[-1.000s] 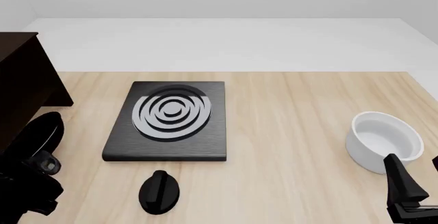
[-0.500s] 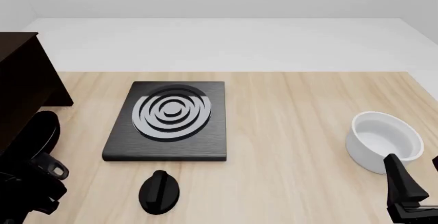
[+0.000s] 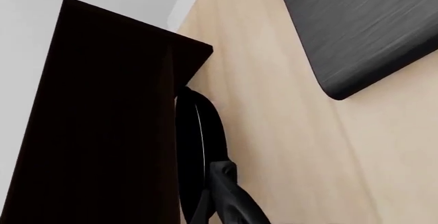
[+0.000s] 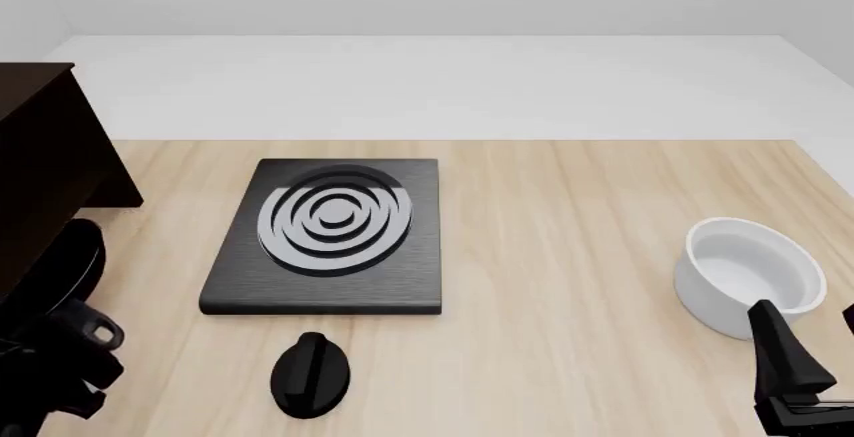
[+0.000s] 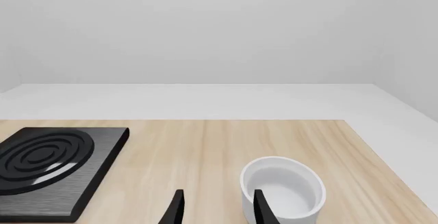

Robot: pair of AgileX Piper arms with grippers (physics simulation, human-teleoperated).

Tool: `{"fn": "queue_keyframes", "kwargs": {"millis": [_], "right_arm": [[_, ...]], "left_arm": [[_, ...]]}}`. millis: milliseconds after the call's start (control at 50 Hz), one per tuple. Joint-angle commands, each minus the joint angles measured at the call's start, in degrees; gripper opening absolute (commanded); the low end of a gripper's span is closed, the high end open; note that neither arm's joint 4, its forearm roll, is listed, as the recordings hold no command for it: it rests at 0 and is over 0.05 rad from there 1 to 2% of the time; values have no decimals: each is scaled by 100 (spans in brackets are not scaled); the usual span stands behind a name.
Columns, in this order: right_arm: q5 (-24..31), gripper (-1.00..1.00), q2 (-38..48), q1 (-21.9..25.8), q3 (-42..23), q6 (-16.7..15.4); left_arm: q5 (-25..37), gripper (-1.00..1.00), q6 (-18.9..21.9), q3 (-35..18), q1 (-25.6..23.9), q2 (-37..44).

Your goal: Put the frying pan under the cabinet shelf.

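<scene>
The frying pan (image 4: 76,260) is glossy black and tilted on edge at the table's left side, partly hidden behind the dark brown cabinet shelf (image 4: 40,157). In the left wrist view the pan (image 3: 195,147) stands edge-on right against the cabinet (image 3: 102,121), its handle (image 3: 229,193) running back toward the camera. My left gripper (image 4: 60,357) is a dark mass at the near left, shut on the handle; the hang loop (image 4: 96,335) shows beside it. My right gripper (image 4: 798,382) stays at the near right, open (image 5: 217,208) and empty.
A flat black stove plate (image 4: 327,237) with silver rings lies in the middle of the wooden table. A small black knob (image 4: 311,375) sits in front of it. A white deep pot (image 4: 747,275) stands at the right, just ahead of the right gripper.
The left gripper has drawn the frying pan further left, so more of the pan is hidden by the cabinet. The right arm has not moved.
</scene>
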Motion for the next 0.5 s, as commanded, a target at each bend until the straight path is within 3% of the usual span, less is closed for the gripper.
{"fn": "queue_keyframes", "kwargs": {"millis": [20, 500], "right_arm": [[0, 100, -1, 0, 0, 1], [0, 100, 0, 0, 0, 1]], "left_arm": [[-31, -100, 59, -122, 177, -6], [-332, -100, 186, -395, 333, 554]]}}
